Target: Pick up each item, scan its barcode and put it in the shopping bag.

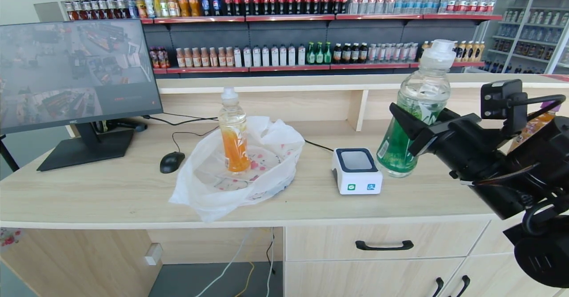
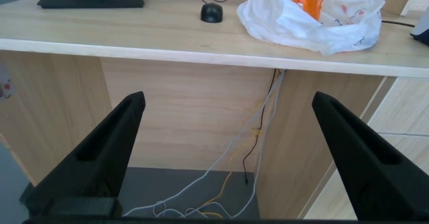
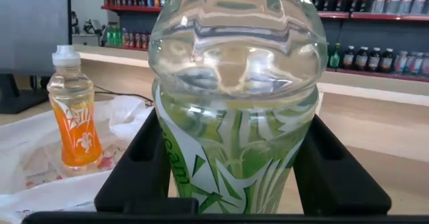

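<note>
Scanner [image 1: 357, 170] sits between bag [image 1: 200, 186] and green bottle [image 1: 400, 150] clamped by right fingers [image 3: 134, 174]; left fingers [image 2: 107, 143] gape empty.

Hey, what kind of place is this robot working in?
Probably a convenience-store checkout: shelves of bottled drinks behind the counter, a barcode scanner beside a shopping bag, and the right gripper holding a green bottle.

The letters "eam" were legible on the green bottle; the barcode scanner [image 1: 357, 170] bore two small icons, green and blue, on its front face
</note>
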Tool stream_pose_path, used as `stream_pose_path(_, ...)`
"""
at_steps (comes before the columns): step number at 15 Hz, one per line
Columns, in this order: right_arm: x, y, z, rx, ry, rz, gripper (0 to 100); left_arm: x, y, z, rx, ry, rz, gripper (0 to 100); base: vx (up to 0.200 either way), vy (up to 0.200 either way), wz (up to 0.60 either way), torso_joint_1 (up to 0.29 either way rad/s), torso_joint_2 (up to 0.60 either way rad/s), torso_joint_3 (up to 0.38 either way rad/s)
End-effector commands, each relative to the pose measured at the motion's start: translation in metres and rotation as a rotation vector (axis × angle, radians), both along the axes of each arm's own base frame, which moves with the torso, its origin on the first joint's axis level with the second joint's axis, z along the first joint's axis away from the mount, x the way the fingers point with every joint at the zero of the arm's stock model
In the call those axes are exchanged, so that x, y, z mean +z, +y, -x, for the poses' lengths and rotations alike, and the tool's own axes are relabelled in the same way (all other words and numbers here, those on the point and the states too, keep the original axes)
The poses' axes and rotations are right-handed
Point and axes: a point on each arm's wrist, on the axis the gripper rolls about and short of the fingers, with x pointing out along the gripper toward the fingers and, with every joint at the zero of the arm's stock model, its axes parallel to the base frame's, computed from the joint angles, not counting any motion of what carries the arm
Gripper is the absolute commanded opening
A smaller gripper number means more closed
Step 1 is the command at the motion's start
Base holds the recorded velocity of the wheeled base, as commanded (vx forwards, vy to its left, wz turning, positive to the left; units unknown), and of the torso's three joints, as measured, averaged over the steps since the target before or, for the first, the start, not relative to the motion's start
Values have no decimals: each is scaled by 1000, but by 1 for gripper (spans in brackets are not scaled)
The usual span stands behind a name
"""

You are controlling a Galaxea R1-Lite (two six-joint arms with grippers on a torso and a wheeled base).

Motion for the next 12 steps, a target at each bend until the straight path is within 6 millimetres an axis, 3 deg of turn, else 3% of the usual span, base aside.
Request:
stream_pose_path(1, -3, 1, -3, 8, 23, -32, 0, 0, 0, 0, 1, -1, 0, 100, 0, 200, 0, 2, 2, 7)
stream_pose_path(5, -13, 0, -2, 6, 59, -10, 0, 0, 0, 0, 2, -1, 3, 100, 0, 200, 0, 1, 0, 2)
stream_pose_path(12, -11, 2, -8, 4, 47, -13, 0, 0, 0, 0, 4, -1, 6, 100, 0, 200, 0, 4, 0, 3)
